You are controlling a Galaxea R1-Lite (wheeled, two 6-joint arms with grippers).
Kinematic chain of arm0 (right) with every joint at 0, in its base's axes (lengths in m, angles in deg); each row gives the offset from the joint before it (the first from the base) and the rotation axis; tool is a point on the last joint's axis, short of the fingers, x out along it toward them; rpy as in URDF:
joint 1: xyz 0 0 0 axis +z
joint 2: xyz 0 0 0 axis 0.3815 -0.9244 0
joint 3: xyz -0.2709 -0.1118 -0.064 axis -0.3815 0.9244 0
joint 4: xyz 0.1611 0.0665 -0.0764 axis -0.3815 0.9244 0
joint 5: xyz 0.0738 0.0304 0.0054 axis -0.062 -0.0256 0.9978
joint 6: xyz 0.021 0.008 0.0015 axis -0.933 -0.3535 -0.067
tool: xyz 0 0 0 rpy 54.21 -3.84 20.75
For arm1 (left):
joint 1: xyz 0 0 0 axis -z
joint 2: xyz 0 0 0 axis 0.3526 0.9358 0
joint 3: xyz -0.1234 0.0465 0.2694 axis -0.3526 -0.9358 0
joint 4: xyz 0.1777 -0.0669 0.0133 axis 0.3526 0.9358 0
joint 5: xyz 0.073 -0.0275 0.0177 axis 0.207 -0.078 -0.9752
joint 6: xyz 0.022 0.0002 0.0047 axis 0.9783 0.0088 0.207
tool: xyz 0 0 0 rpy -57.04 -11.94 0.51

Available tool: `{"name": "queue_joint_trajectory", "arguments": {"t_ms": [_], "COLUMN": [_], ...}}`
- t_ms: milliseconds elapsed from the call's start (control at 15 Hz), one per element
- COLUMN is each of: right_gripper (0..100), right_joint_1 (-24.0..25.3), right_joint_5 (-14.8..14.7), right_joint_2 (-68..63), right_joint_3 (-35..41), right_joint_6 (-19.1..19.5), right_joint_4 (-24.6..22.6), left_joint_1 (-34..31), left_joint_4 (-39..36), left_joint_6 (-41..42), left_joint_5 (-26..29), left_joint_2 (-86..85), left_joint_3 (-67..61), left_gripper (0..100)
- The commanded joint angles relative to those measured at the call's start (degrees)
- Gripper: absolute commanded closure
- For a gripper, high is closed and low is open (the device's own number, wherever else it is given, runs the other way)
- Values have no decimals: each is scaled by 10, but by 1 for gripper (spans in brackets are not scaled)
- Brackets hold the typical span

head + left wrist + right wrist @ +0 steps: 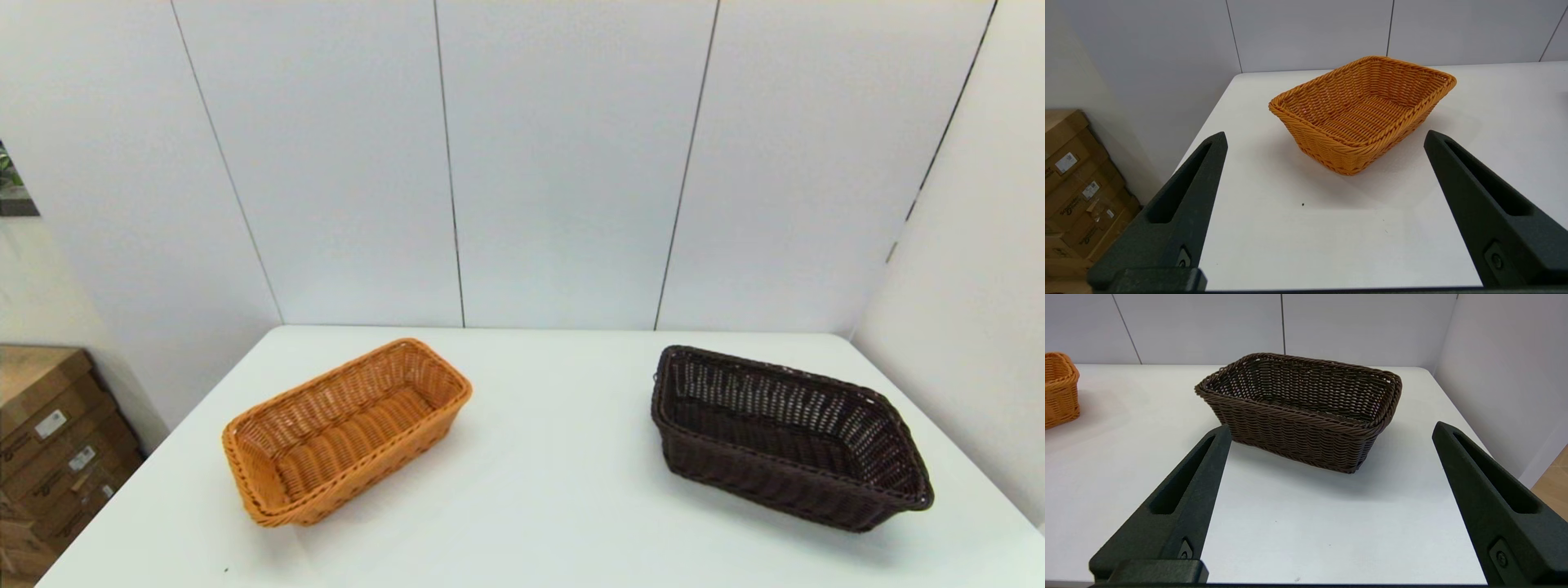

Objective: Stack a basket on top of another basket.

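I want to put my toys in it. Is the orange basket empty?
Yes, empty. The orange basket stands upright on the white table, and only its bare woven bottom shows inside.

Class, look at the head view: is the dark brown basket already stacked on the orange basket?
No. The dark brown basket stands on the white table apart from the orange basket.

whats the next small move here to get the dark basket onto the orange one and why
Probably bring the right gripper forward to the near rim of the dark brown basket. Its fingers are open and empty, short of that basket, which sits apart from the orange basket on the white table, so nothing is held yet. The left gripper is open too, facing the orange one.
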Motion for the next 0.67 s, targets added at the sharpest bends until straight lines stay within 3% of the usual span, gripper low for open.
{"name": "queue_joint_trajectory", "arguments": {"t_ms": [67, 267, 467, 667], "right_gripper": [0, 0, 0, 0], "right_joint_1": [0, 0, 0, 0], "right_joint_5": [0, 0, 0, 0], "right_joint_2": [-1, -1, -1, -1], "right_joint_3": [0, 0, 0, 0], "right_joint_6": [0, 0, 0, 0], "right_joint_4": [0, 0, 0, 0], "left_joint_1": [0, 0, 0, 0], "left_joint_4": [1, 7, 83, 86], "left_joint_6": [2, 22, 29, 25], "left_joint_5": [0, 7, 17, 17], "left_joint_2": [0, 0, 0, 0], "left_joint_3": [-1, 2, 33, 33], "left_gripper": [0, 0, 0, 0]}}
